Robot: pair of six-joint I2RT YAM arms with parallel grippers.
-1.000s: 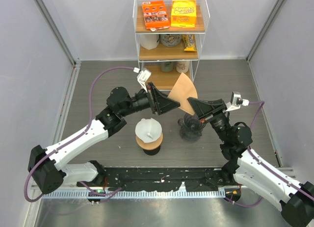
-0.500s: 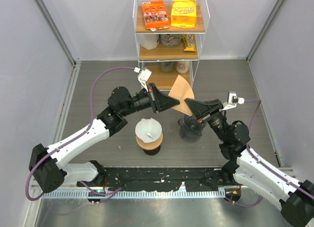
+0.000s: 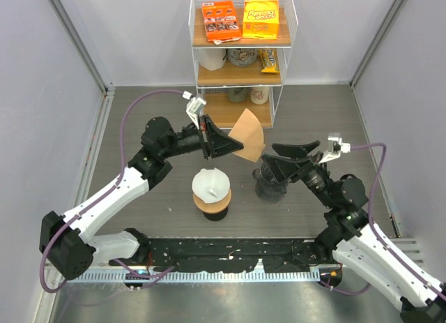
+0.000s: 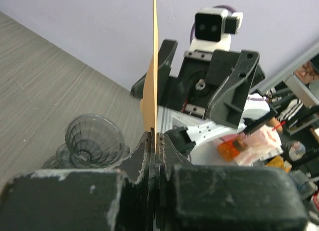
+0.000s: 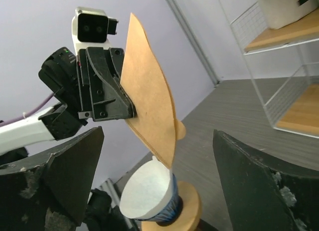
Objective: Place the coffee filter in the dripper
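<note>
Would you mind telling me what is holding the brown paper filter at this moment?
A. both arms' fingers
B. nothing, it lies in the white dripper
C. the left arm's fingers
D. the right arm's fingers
C: the left arm's fingers pinch the brown paper filter, while the right arm's fingers stand open, clear of it.

Bright, even light falls from overhead in the top view, leaving only soft, faint shadows on the grey counter (image 3: 327, 114); detail is sharp throughout. In the left wrist view the left claw (image 4: 153, 141) fills the bottom edge, dark and blurred. In the right wrist view the right claw (image 5: 158, 133) looms dark and soft at the lower corners, the coffee filter (image 5: 149, 111) is well lit and crisp, and the shelf (image 5: 279, 39) lines bow slightly.
</note>
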